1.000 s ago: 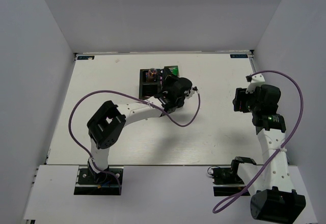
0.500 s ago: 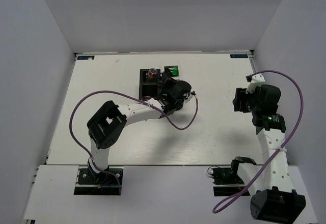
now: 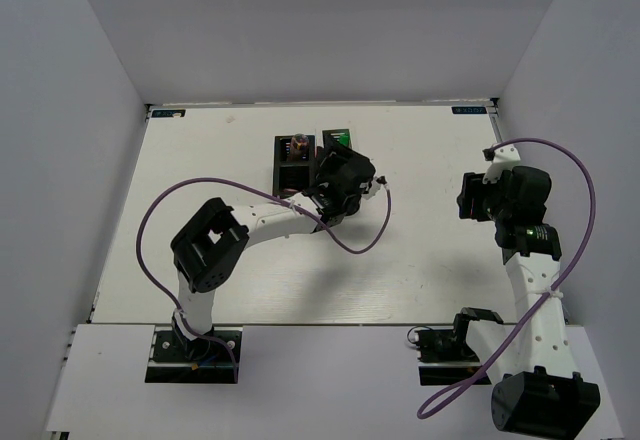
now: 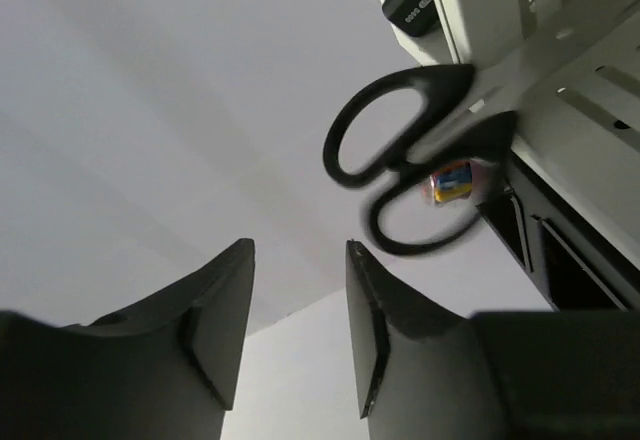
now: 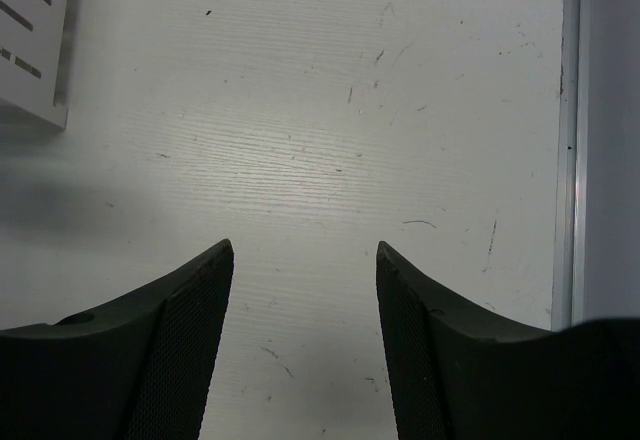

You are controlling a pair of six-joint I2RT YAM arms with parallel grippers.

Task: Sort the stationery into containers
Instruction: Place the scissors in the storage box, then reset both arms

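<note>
In the left wrist view the black-handled scissors (image 4: 400, 165) hang with their blades in the white organiser (image 4: 575, 50), handles sticking out and slightly blurred. My left gripper (image 4: 298, 260) is open just below the handles, touching nothing. A black pen end (image 4: 410, 2) and a small orange item (image 4: 452, 182) show by that organiser. From above, the left gripper (image 3: 338, 167) hovers beside the black organiser (image 3: 295, 165), with a green item (image 3: 338, 141) behind it. My right gripper (image 5: 305, 250) (image 3: 478, 196) stands open and empty over bare table at the right.
The left arm's purple cable (image 3: 365, 230) loops over the table's middle. The corner of a white slotted panel (image 5: 35, 40) lies at the right wrist view's upper left. The table's edge strip (image 5: 570, 160) and side wall run close on the right.
My left gripper has opened and let go of the scissors, which now rest in the white organiser. The right arm has not moved.
</note>
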